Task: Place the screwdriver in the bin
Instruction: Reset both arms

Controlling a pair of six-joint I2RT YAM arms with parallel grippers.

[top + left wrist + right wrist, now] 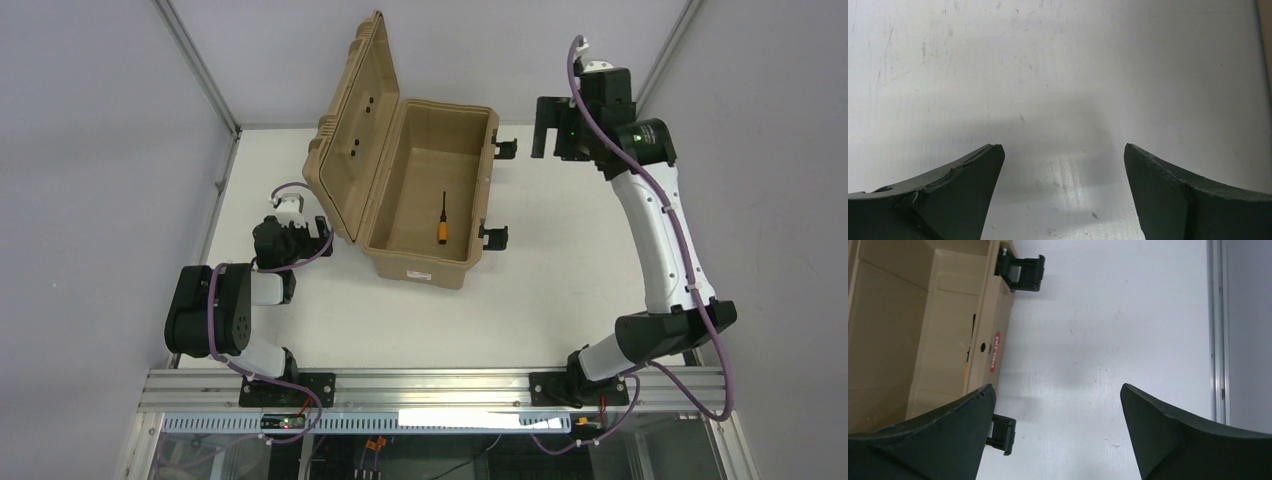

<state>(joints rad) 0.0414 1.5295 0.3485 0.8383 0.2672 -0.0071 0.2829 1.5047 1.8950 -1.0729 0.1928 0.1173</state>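
Gaping and empty at left gripper (1063,155) and right gripper (1057,390) alike. Might bump lid (362,115), seemingly just beside the left one, and shift bin (420,264) holding screwdriver (442,220).

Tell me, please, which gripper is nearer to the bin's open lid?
Left. The left gripper sits just beside the lid's near corner; the right gripper hangs beyond the bin's opposite, latch side.
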